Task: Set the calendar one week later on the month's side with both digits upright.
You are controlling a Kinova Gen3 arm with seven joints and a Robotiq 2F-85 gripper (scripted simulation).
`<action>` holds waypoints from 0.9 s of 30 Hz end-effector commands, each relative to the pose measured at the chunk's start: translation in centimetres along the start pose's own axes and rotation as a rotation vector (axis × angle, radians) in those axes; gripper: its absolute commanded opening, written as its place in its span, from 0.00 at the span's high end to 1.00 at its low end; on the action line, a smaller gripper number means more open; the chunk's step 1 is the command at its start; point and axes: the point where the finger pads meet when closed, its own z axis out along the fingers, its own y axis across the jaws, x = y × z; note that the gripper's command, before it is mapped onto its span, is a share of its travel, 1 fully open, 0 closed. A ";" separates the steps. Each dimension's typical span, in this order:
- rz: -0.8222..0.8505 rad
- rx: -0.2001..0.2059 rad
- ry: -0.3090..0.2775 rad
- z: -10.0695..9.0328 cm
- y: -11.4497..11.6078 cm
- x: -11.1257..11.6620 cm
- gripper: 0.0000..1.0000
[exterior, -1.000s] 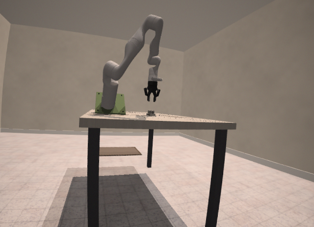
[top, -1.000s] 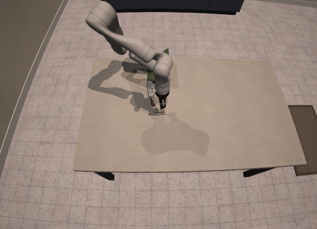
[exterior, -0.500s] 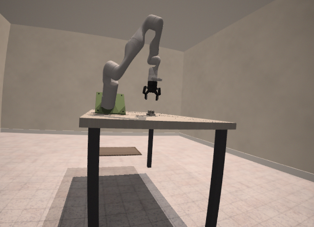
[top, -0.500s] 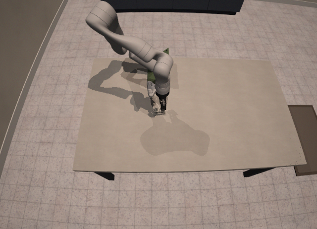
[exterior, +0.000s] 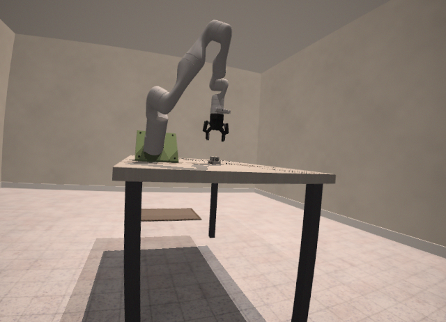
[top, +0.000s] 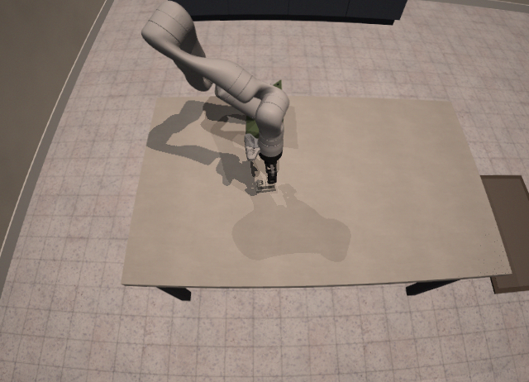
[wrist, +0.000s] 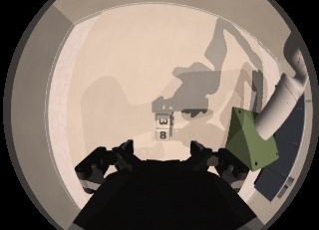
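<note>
My gripper is open and empty, pointing down, well above the calendar. The small pale tray stands on the table. Two pale cubes sit side by side in it. In the wrist view, one cube shows a 3 lying on its side on top, and the other cube, nearer the fingers, shows an 8 on top. The gripper partly hides the cubes in the top view. In the exterior view, the digits on their sides are too small to read surely, as is the month's name.
The table carries the calendar near its middle. The green mounting plate stands at the arm's base, off to one side of the calendar. The arm's shadows fall across the table around the tray.
</note>
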 end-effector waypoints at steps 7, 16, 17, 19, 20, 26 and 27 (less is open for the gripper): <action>-0.008 -0.002 -0.002 -3.0 0.2 0.0 0.00; -0.008 0.001 -0.008 -6.4 0.1 -0.2 0.00; -0.008 0.004 -0.012 -6.6 0.0 -0.3 0.00; -0.008 0.005 -0.013 -6.9 0.0 -0.4 0.00; -0.008 0.005 -0.013 -6.9 0.0 -0.4 0.00; -0.012 0.001 -0.008 -6.8 0.2 -0.3 0.00; -0.012 0.001 -0.008 -6.8 0.2 -0.3 0.00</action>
